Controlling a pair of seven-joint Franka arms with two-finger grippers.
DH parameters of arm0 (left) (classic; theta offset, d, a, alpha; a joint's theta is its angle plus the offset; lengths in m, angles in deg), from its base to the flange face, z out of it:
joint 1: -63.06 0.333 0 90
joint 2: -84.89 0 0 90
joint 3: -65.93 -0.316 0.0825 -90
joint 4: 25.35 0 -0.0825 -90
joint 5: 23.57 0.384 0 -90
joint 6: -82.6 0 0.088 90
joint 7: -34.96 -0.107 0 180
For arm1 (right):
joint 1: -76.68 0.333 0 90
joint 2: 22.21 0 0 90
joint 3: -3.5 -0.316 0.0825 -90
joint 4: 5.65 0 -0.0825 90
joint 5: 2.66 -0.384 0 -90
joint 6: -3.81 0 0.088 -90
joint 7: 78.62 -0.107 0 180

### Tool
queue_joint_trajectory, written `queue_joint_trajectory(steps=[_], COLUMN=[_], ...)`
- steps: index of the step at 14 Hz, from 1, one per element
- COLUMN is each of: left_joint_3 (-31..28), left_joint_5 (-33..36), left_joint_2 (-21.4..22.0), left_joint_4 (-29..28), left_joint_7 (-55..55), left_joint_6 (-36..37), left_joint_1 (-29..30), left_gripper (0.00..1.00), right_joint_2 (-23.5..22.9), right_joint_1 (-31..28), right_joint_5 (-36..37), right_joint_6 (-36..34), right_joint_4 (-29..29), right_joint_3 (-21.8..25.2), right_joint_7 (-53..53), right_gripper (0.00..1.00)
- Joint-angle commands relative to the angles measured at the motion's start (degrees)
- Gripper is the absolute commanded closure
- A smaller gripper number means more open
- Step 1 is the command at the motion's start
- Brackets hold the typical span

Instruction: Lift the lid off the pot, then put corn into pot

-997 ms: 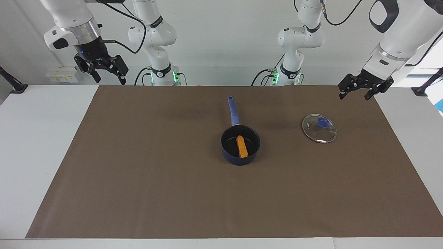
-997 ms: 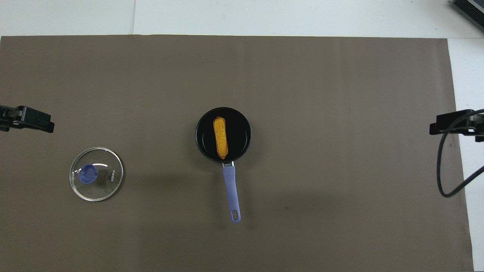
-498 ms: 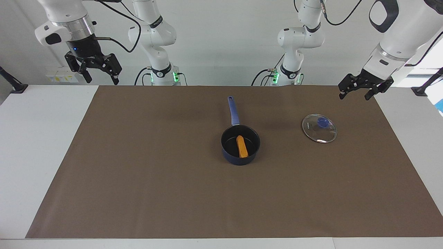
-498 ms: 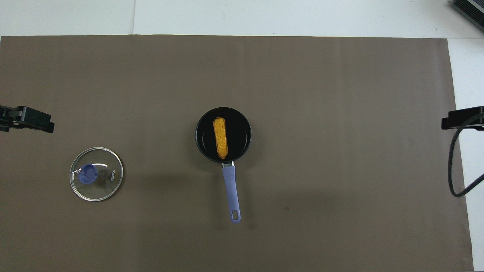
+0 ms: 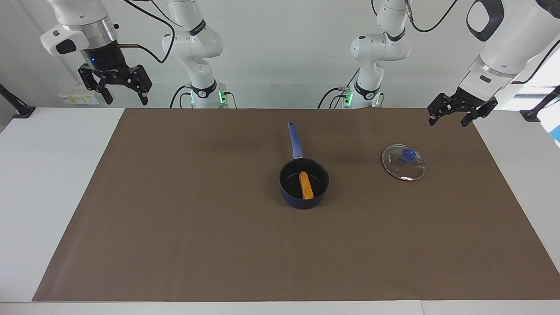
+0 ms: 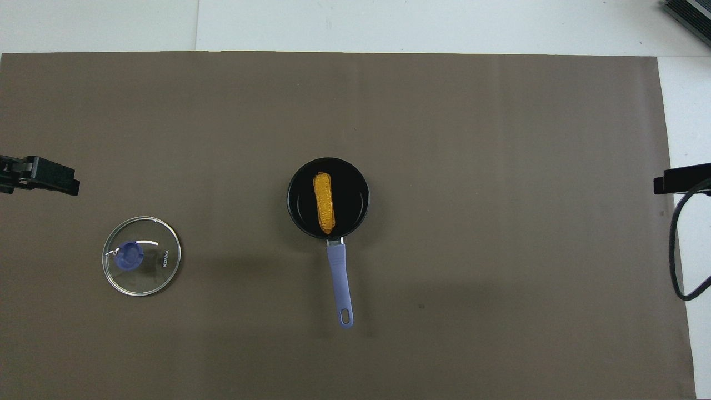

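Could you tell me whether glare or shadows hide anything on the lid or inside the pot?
Overhead view: a thin bright arc of glare crosses the lid, yet its blue knob stays visible; the corn reads clearly against the pot and its black interior. Facing view: only soft, faint shadows on the brown mat, hiding nothing.

pot point(image 5: 304, 183) frame centre, on mat point(image 5: 175, 210), handle toward top of facing view | corn point(image 5: 306, 185) in pot, lying along handle line | lid point(image 5: 403, 162) flat on mat, right of pot in facing view, well apart | left gripper point(image 5: 452, 115) above lid, upper right | right gripper point(image 5: 124, 93) upper left
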Motion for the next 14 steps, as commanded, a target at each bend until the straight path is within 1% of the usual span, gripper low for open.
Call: queue_joint_trajectory(steps=[1, 3, 6, 7, 12, 14], left_joint_3=[0.38, 0.38, 0.38, 0.38, 0.38, 0.38], left_joint_5=[0.36, 0.36, 0.36, 0.36, 0.45, 0.36], left_joint_2=[-0.41, -0.41, -0.41, -0.41, -0.41, -0.41], left_joint_4=[1.37, 1.37, 1.37, 1.37, 1.37, 1.37], left_joint_7=[-0.11, -0.11, -0.11, -0.11, -0.11, -0.11], left_joint_6=[1.4, 1.4, 1.4, 1.4, 1.4, 1.4], left_joint_1=[0.74, 0.74, 0.74, 0.74, 0.74, 0.74], left_gripper=[0.0, 0.0, 0.0, 0.0, 0.0, 0.0], right_joint_2=[1.14, 1.22, 1.14, 1.14, 1.05, 1.14], right_joint_1=[-0.23, -0.14, -0.06, -0.06, -0.06, -0.06], right_joint_5=[0.46, 0.46, 0.2, 0.2, 0.55, 1.17], right_joint_6=[-1.78, -2.05, -5.29, -5.39, -4.69, -2.51], right_joint_4=[-1.29, -1.38, -0.76, -0.59, -0.67, -1.11], right_joint_3=[-0.34, -0.34, -0.52, -0.52, -0.43, -0.34], right_joint_7=[1.74, 1.65, 1.38, 1.47, 2.0, 2.09], right_gripper=[0.0, 0.0, 0.0, 0.0, 0.0, 0.0])
